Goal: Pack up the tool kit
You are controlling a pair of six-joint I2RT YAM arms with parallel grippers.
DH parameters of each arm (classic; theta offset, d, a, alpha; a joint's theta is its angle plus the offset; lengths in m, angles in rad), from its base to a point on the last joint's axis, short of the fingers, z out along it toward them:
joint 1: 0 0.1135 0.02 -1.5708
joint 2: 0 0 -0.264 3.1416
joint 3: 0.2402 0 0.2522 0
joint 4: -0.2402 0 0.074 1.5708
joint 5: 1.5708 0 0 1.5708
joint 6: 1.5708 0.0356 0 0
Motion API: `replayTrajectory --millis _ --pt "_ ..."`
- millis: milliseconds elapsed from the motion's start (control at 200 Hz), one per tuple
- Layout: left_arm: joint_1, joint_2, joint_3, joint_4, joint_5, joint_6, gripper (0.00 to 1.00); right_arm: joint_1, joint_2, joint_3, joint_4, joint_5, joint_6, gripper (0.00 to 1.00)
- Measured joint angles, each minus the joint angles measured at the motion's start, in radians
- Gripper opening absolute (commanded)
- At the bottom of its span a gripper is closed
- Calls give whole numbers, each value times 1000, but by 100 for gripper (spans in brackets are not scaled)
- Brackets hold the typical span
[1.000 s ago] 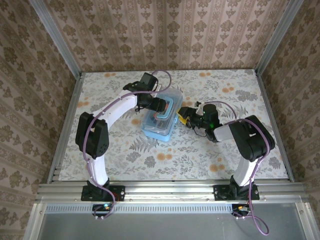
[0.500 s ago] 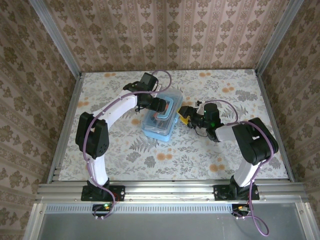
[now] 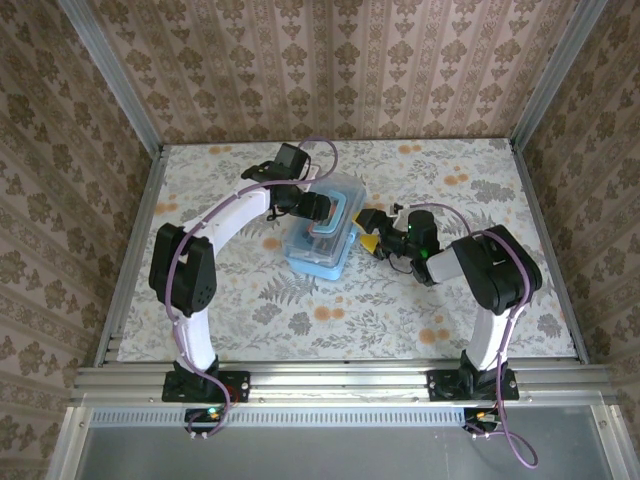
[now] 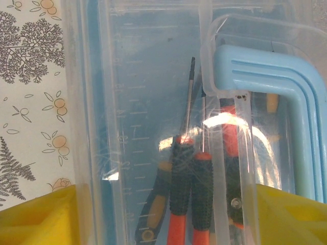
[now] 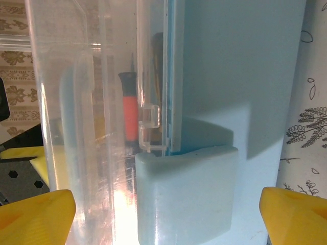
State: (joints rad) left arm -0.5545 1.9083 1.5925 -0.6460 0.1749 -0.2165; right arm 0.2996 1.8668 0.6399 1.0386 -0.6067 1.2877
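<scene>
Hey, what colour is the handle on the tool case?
Light blue; the handle of the case shows best in the left wrist view.

Arms bend inward (elbows out), right end effector (image 3: 366, 231) splayed.

Obstacles I log:
- case (image 3: 322, 240), mid-tabletop (image 3: 300, 315)
- left pincer (image 3: 318, 208), open over the case from the left side
- right pincer (image 3: 368, 233), spread wide at its right side

Free passage: bare tabletop in front, left and far right. Walls (image 3: 330, 70) bound three sides.
</scene>
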Motion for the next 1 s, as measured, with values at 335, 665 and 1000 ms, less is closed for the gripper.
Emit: replayTrajectory --millis 335,665,1000 --pt "3 0 -2 4 2 -1 35 6 45 10 73 -7 38 100" --pt "8 1 -2 13 6 -5 34 14 64 15 119 -2 87 100" --pt "12 2 -2 21 16 -11 34 21 77 10 177 17 149 100"
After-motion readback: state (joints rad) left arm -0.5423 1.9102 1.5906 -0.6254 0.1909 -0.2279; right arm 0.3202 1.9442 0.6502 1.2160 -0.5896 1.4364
